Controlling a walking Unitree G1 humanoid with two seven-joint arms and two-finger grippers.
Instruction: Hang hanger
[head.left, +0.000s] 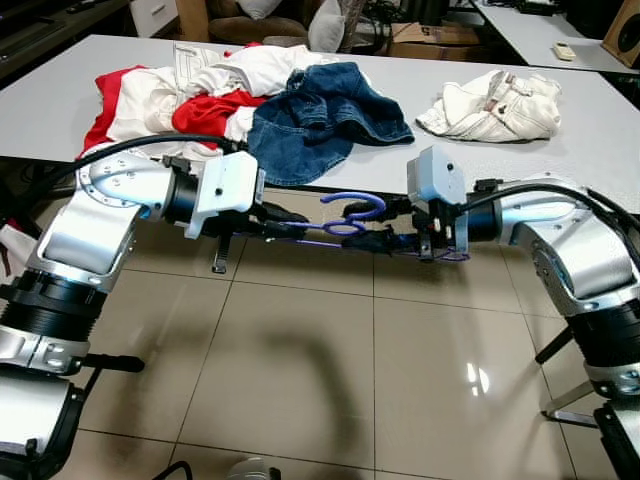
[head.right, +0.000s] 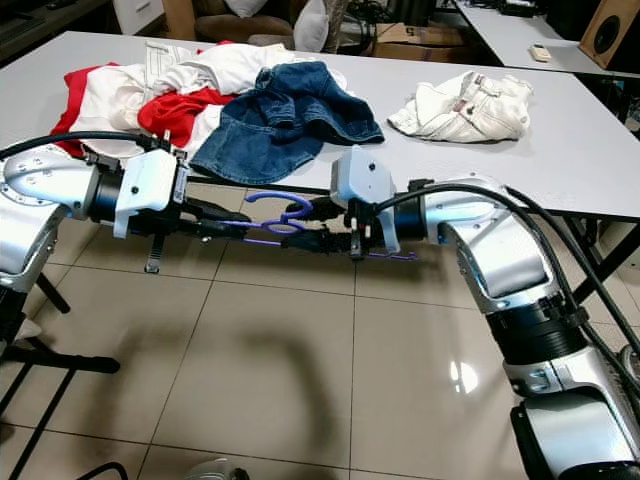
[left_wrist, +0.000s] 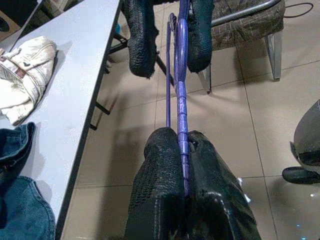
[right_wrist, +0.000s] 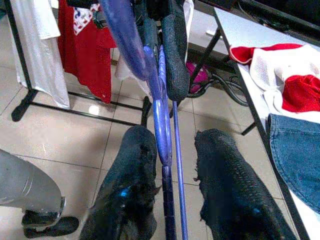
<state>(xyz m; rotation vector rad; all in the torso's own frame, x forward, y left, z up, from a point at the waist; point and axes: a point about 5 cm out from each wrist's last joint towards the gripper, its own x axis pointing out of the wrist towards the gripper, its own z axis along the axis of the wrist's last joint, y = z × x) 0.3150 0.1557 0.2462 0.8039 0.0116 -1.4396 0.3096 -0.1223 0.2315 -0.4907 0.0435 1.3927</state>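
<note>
A long white surface (head.left: 600, 150) carries a heap of red and white clothes (head.left: 170, 95) at its left end, a denim garment (head.left: 320, 115) draped to the near edge, and a cream jacket (head.left: 495, 105) toward the right. Off that near edge, above the tiled floor (head.left: 300, 360), a purple hanger (head.left: 350, 215) lies level between both arms. The left pincer (left_wrist: 185, 165) is pinching its bar; the right pincer (right_wrist: 172, 165) is spread around it.

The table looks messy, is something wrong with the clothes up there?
Yes. On the table, red and white clothes and a denim garment lie crumpled in a heap, and a white garment is bunched apart. The purple hanger between both grippers carries nothing.
</note>
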